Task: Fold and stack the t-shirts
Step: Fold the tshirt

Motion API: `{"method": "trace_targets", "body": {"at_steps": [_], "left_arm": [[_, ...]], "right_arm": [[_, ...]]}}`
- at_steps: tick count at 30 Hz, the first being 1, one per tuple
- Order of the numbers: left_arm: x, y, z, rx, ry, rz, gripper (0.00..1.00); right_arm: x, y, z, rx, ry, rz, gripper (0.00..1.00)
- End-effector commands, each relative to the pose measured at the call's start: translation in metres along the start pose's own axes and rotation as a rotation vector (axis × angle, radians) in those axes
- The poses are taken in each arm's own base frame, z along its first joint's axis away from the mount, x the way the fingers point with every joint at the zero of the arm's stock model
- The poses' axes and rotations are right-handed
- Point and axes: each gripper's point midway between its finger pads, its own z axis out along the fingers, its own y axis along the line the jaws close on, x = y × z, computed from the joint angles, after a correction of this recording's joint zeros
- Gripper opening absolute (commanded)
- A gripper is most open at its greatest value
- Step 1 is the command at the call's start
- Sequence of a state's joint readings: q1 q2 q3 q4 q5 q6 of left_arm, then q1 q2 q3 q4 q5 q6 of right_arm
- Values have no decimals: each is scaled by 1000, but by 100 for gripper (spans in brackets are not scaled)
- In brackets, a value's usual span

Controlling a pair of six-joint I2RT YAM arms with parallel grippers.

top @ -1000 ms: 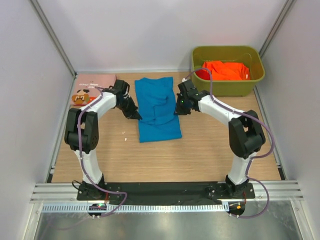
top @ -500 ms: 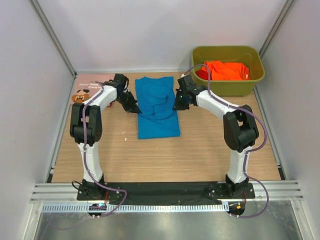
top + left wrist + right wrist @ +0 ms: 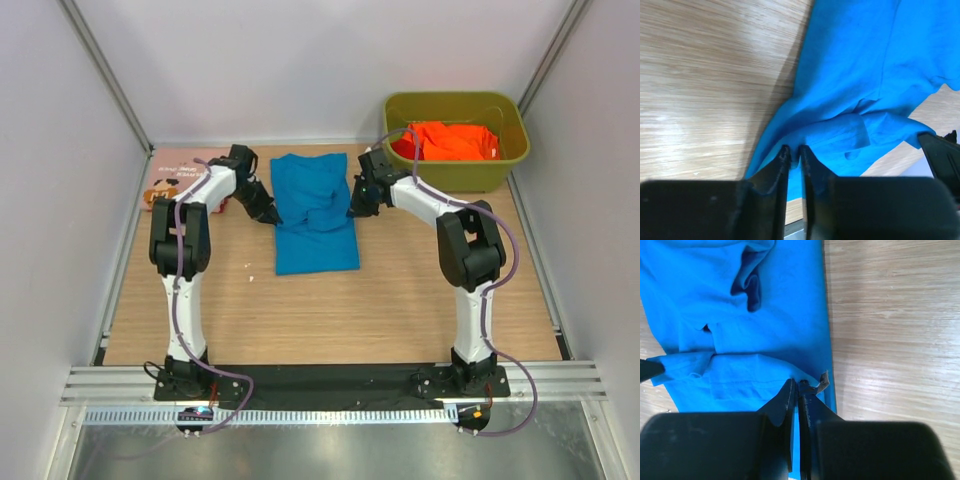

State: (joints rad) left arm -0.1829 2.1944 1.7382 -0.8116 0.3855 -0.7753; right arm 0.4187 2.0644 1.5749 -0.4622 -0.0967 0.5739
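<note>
A bright blue t-shirt [image 3: 315, 215] lies lengthwise in the middle of the table, with a raised fold across its middle. My left gripper [image 3: 270, 213] is at its left edge, and its jaws [image 3: 792, 150] are pinched on a bunched fold of the blue cloth [image 3: 855, 65]. My right gripper [image 3: 353, 208] is at the right edge, shut [image 3: 796, 385] on the blue hem [image 3: 780, 330] beside a small white label [image 3: 824, 381]. A pink t-shirt [image 3: 178, 175] with brown print lies flat at the back left. An orange t-shirt [image 3: 450, 140] is heaped in the bin.
The olive-green plastic bin [image 3: 400, 160] stands at the back right, close to my right arm. White walls enclose the table on three sides. A small white speck [image 3: 250, 265] lies on the wood left of the blue shirt.
Both grippers have moved toward the back of the table with the blue cloth, and the arms are stretched out more. The shirt's near end has drawn back a little.
</note>
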Motion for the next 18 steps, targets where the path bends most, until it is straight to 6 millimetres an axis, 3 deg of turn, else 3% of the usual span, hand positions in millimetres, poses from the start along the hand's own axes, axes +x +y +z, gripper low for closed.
{"method": "trace_targets", "body": {"at_steps": [1,4,6,10,15,18], "left_arm": [[-12,-4,-15,6,-30,14,17],[-21,-2,-28,-8,-82,17,20],[-26,-5,-41,-12,-123,25,26],[-28,-7,-62,-28,-195,55,31],[-5,-4,-69,-46,-228,129,34],[19,1,-56,-82,-192,171,31]], "right_arm": [[-27,17,-4,-64,-70,-9,12],[-36,27,-9,-110,-93,-8,19],[-46,33,-14,-128,-121,-17,24],[-54,31,-20,-109,-143,-11,33],[-46,31,-23,-124,-130,-1,38],[-39,27,-25,-122,-120,16,38]]}}
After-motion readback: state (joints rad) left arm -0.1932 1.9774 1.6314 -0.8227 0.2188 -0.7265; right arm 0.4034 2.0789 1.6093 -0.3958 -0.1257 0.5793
